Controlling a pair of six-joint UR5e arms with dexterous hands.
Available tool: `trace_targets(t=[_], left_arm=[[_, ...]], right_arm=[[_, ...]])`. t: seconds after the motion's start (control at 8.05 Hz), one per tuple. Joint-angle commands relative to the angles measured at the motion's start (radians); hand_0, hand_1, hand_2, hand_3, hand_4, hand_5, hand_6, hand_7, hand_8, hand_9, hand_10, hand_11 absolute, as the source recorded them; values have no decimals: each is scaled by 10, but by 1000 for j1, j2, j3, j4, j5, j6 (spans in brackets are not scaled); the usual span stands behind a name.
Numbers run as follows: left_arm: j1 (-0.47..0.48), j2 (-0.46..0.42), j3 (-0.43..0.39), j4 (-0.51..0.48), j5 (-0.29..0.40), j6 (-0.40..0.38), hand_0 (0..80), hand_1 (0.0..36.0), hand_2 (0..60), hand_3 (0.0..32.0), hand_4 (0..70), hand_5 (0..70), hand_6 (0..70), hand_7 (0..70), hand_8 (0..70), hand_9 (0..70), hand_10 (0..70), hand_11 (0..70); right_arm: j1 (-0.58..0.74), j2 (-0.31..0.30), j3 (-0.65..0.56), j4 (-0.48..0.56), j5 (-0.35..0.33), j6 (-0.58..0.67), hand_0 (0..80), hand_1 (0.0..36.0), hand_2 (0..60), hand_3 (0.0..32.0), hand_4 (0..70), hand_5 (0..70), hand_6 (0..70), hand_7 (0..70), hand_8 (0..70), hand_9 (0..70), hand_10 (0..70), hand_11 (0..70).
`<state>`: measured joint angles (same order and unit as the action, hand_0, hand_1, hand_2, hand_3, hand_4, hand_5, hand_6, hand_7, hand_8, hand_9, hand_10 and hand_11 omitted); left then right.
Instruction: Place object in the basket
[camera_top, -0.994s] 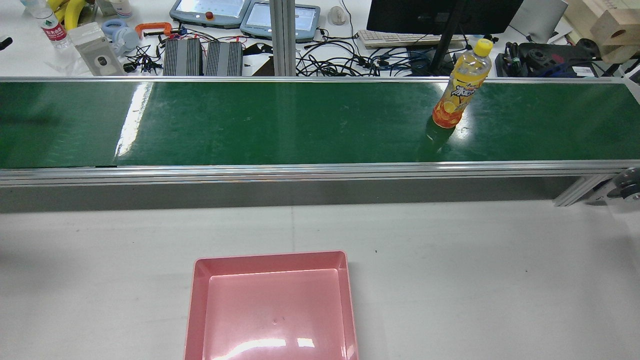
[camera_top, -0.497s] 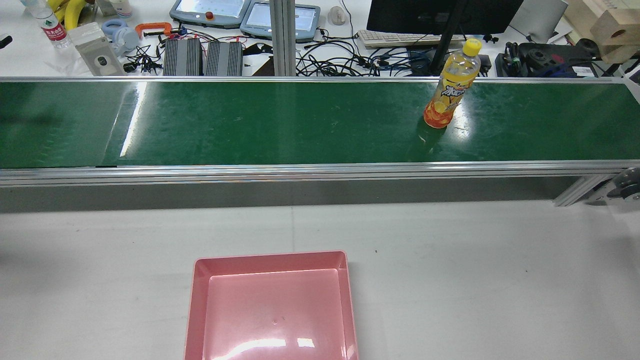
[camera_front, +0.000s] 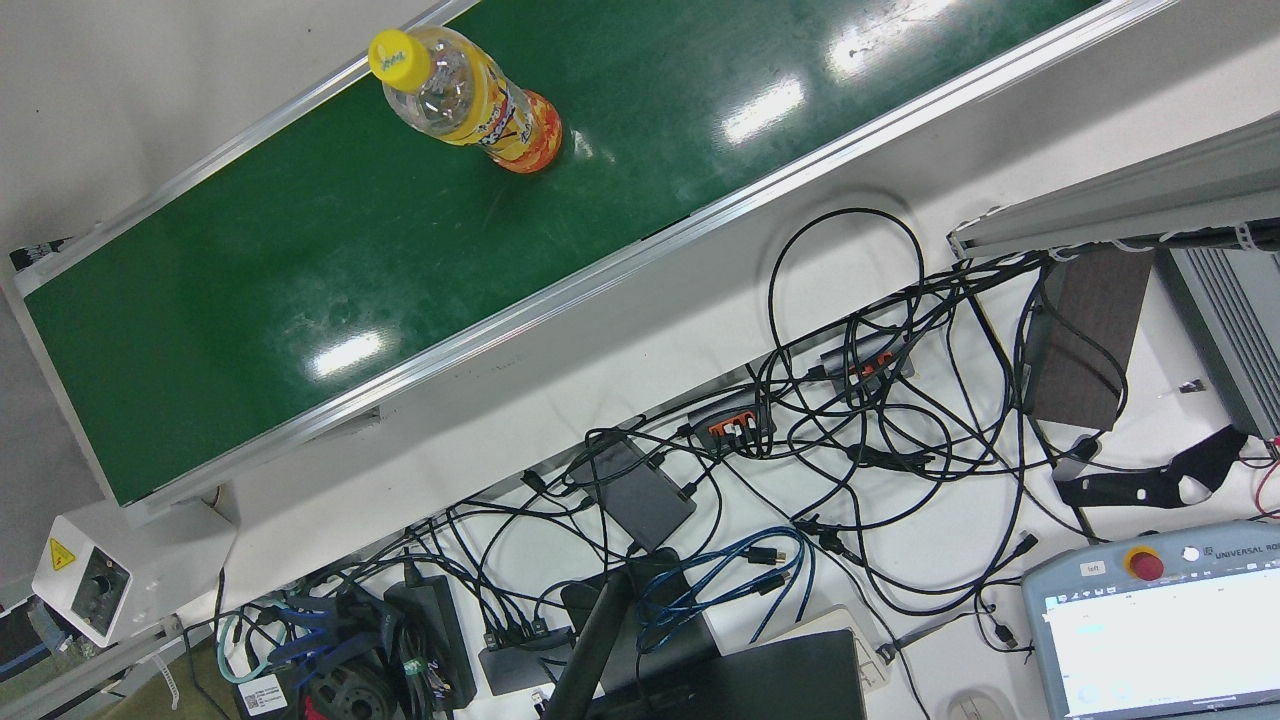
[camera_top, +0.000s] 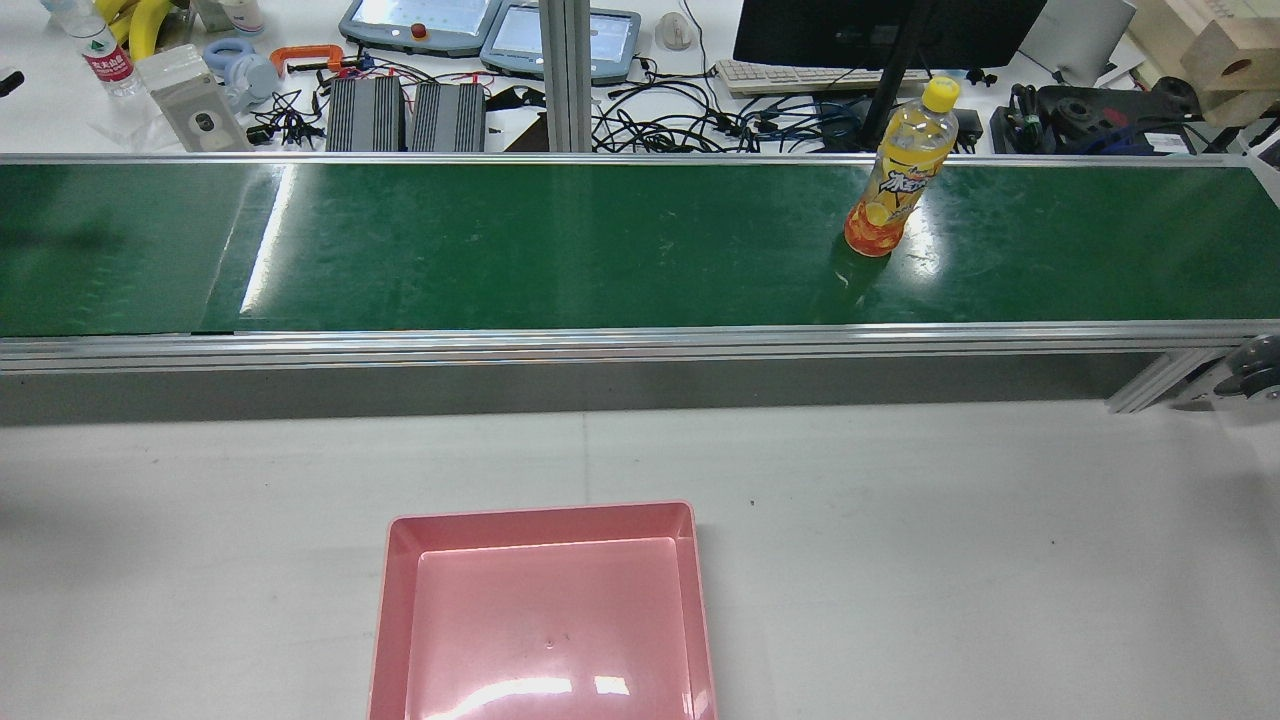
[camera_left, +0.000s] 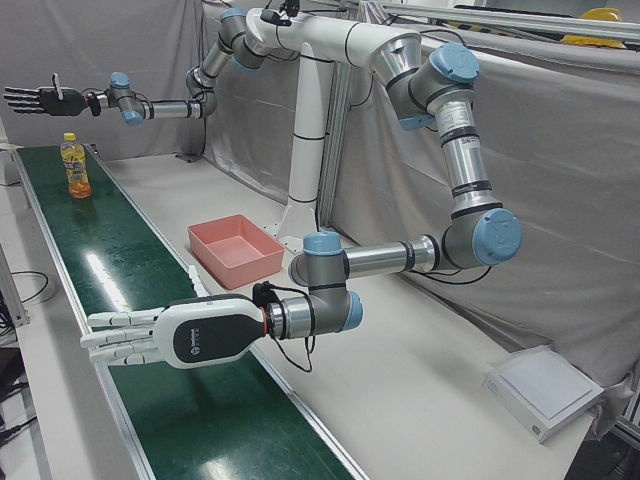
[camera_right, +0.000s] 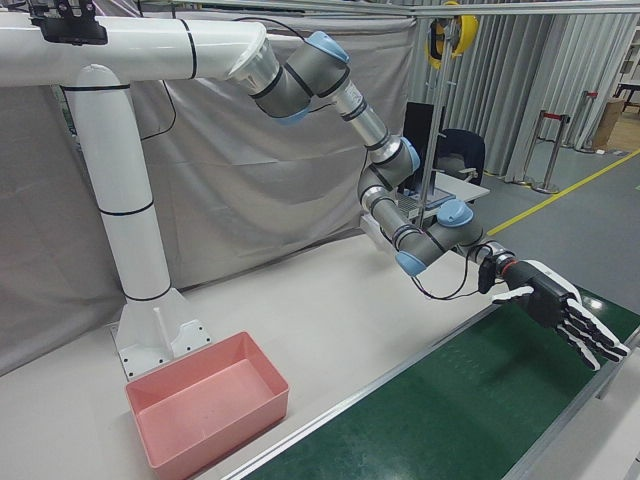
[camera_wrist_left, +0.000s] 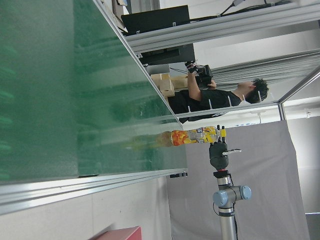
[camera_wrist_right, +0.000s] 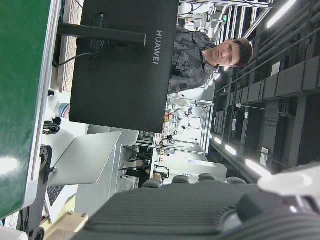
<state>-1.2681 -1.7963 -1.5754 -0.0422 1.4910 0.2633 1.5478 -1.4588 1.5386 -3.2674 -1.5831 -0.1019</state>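
An orange drink bottle (camera_top: 895, 180) with a yellow cap stands upright on the green conveyor belt (camera_top: 500, 250), toward its right end in the rear view. It also shows as the bottle (camera_front: 470, 95), the bottle (camera_left: 74, 166) and the bottle (camera_wrist_left: 197, 136). My right hand (camera_left: 38, 98) hovers open above and just beyond it, fingers spread; the left hand view shows that right hand (camera_wrist_left: 218, 150) behind the bottle. My left hand (camera_left: 170, 338) is open, flat over the belt's other end, far from the bottle, also seen as the left hand (camera_right: 560, 315). The pink basket (camera_top: 545, 512) holds nothing.
The basket (camera_left: 262, 262) sits on the white table before the white pedestal (camera_left: 305, 150). Beyond the belt lie tangled cables (camera_front: 850, 400), teach pendants (camera_top: 420, 25), a monitor (camera_top: 880, 30) and a seated person (camera_wrist_left: 220, 95). A white box (camera_left: 545, 390) lies on the table's far side.
The bottle has travelled a little to the left along the belt in the rear view, with hardly any shift in the last half second. The basket has not moved.
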Motion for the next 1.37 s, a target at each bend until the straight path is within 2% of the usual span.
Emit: trace_targets(t=[0.0, 1.24], left_arm=[[0, 0, -6, 4, 0, -1, 531, 165, 0, 0, 51, 79, 0, 0, 0, 0, 55, 102], [7, 2, -15, 16, 0, 5, 524, 155, 0, 0, 50, 69, 0, 0, 0, 0, 55, 101]], right_arm=[[0, 0, 0, 0, 0, 1, 0, 0, 0, 0, 0, 0, 0, 0, 0, 0, 0, 0], [0, -1, 0, 0, 0, 1, 0, 0, 0, 0, 0, 0, 0, 0, 0, 0, 0, 0]])
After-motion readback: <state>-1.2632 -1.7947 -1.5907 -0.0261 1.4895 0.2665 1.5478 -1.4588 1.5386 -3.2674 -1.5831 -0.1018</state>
